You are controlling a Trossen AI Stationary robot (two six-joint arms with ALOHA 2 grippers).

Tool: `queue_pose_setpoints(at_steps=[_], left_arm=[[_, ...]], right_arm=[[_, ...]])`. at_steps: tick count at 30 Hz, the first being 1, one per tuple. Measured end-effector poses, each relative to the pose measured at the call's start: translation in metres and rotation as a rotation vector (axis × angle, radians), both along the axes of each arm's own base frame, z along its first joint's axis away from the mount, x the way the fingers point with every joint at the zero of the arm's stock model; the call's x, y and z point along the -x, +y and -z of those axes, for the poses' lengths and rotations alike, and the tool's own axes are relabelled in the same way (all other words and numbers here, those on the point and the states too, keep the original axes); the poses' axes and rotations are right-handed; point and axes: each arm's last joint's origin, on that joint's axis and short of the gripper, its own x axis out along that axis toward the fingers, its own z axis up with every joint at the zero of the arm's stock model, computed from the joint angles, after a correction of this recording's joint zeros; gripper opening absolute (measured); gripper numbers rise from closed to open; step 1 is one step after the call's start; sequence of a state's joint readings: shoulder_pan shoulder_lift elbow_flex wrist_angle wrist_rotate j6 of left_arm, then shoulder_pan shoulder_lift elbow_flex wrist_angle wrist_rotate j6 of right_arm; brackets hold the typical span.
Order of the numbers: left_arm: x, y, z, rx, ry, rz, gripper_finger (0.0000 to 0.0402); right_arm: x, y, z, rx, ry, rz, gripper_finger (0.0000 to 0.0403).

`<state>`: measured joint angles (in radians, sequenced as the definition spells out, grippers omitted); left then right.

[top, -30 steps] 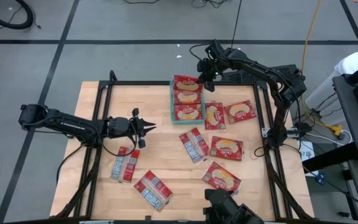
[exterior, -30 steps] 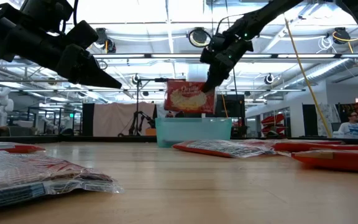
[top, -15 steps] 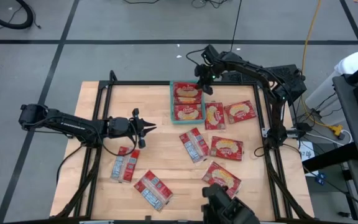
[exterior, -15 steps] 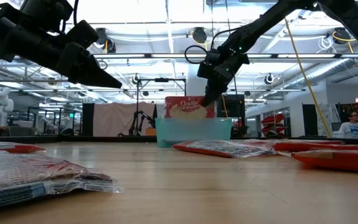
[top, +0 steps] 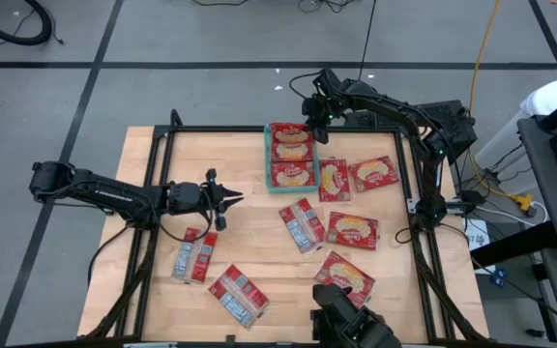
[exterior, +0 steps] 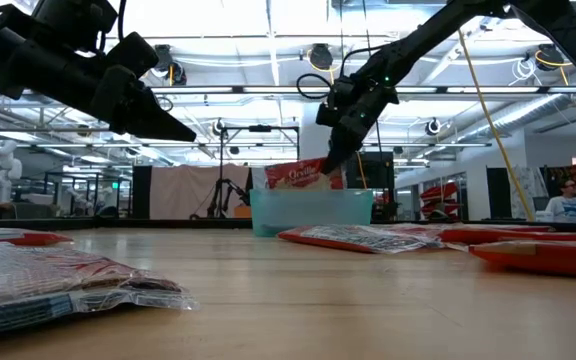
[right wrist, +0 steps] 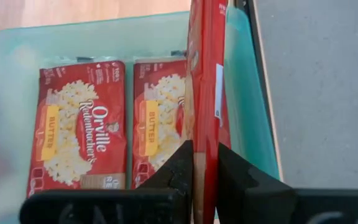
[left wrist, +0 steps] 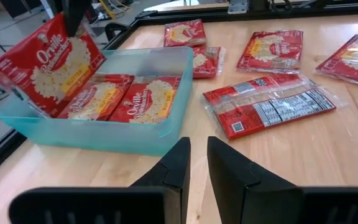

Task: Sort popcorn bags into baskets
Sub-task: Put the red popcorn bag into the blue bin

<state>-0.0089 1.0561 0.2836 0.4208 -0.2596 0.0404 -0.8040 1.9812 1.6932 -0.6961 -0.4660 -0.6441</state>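
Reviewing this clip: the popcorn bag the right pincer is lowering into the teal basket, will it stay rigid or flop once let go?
Probably fairly stiff: held by one edge in the right pincer, the popcorn bag stays flat without sagging. Once released it will likely tip over, since it is held upright only by the pincer. Its glossy wrapper looks somewhat slippery.

The teal basket (exterior: pixel 311 212) wall hides the lower part of the held popcorn bag (exterior: pixel 304 176).

Tray (top: pixel 267 162) at table's far edge, three bags (top: pixel 292 153) inside, other bags (top: pixel 304 224) scattered nearer.
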Motion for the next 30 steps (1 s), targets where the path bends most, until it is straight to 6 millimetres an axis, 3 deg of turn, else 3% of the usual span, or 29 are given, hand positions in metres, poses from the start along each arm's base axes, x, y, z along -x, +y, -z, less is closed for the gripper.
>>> queue_pose_setpoints(at_steps=[10, 19, 24, 30], left_arm=[[0.000, -0.003, 0.000, -0.005, 0.001, 0.015, 0.0060], [0.000, -0.003, 0.000, -0.006, 0.001, 0.015, 0.0060], [0.000, -0.003, 0.000, -0.008, 0.002, 0.016, 0.0060], [0.000, -0.003, 0.000, -0.014, 0.004, 0.018, 0.0060]], right_arm=[[-0.003, -0.003, -0.002, 0.014, -0.031, 0.024, 0.0043], [-0.008, -0.006, -0.001, 0.100, -0.014, 0.071, 0.0114], [-0.021, 0.003, -0.003, 0.154, -0.014, 0.070, 0.0135], [-0.038, 0.021, 0.003, 0.169, -0.047, 0.027, 0.0125]])
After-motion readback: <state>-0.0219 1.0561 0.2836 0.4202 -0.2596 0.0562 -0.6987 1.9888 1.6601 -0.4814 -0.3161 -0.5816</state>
